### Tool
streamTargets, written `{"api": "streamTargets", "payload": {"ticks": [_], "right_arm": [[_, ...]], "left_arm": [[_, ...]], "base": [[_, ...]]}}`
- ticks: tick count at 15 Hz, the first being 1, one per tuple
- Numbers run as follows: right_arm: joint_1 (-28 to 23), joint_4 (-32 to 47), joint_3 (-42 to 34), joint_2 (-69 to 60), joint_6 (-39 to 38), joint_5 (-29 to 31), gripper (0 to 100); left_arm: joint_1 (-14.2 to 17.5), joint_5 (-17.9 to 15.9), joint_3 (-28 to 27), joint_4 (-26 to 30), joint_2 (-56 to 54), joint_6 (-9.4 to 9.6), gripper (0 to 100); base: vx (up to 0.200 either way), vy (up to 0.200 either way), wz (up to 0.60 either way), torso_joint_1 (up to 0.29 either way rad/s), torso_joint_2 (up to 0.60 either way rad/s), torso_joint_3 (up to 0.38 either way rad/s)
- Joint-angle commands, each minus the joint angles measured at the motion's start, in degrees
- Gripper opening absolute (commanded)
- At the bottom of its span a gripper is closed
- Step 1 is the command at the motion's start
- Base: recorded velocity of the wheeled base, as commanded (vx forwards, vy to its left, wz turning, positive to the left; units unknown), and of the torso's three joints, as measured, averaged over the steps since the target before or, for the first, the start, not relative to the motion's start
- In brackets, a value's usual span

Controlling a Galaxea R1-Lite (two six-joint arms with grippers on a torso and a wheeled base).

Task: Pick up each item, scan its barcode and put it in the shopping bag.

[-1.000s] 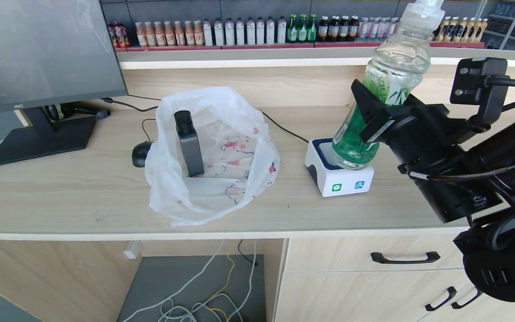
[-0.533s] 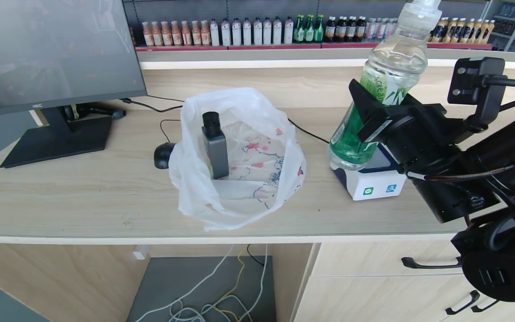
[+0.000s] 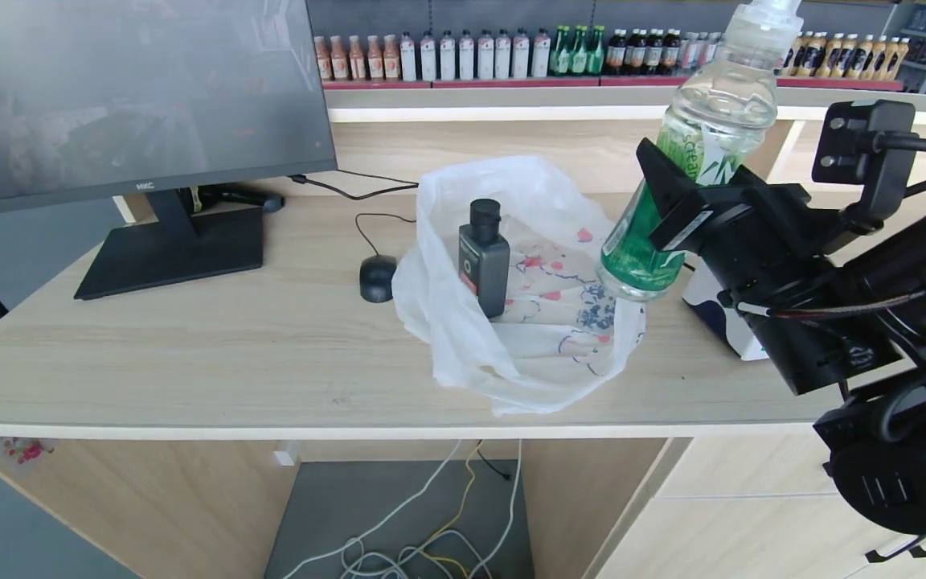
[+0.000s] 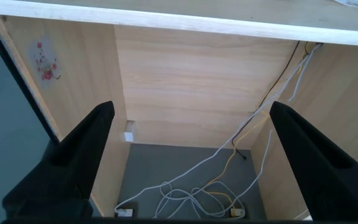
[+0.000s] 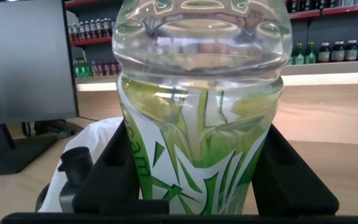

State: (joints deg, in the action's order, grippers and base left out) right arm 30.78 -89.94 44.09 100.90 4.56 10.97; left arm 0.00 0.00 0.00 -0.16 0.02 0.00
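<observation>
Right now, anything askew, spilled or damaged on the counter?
Nothing spilled or damaged. The green-label bottle sits tilted in the right pincer, clear of the counter; the dark bottle stands upright in the shopping bag.

Head cam: high, looks fwd/down on counter [image 3: 190, 354]. R wrist cam: close behind bottle [image 5: 197, 124], shares bag [image 5: 95, 132] w/ head. L wrist cam: low, faces under-counter cables [image 4: 191, 186].
</observation>
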Motion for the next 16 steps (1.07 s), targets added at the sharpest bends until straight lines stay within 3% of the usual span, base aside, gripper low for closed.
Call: {"api": "streamTargets", "payload": {"ticks": [1,16], "right_arm": [[-0.02,-0.06,0.12,0.35,0.01,-0.07,0],[-2.04,-0.06,2.31,11.07,1.59,-2.27,0]], "left_arm": [[0.0,0.0,0.0,-0.02,-0.02,0.0,100],[0.0,0.0,0.0,-0.02,-0.02,0.18,100]], "base": [[0.0,0.0,0.0,0.0,0.0,0.0],[0.0,0.0,0.0,0.0,0.0,0.0]]}}
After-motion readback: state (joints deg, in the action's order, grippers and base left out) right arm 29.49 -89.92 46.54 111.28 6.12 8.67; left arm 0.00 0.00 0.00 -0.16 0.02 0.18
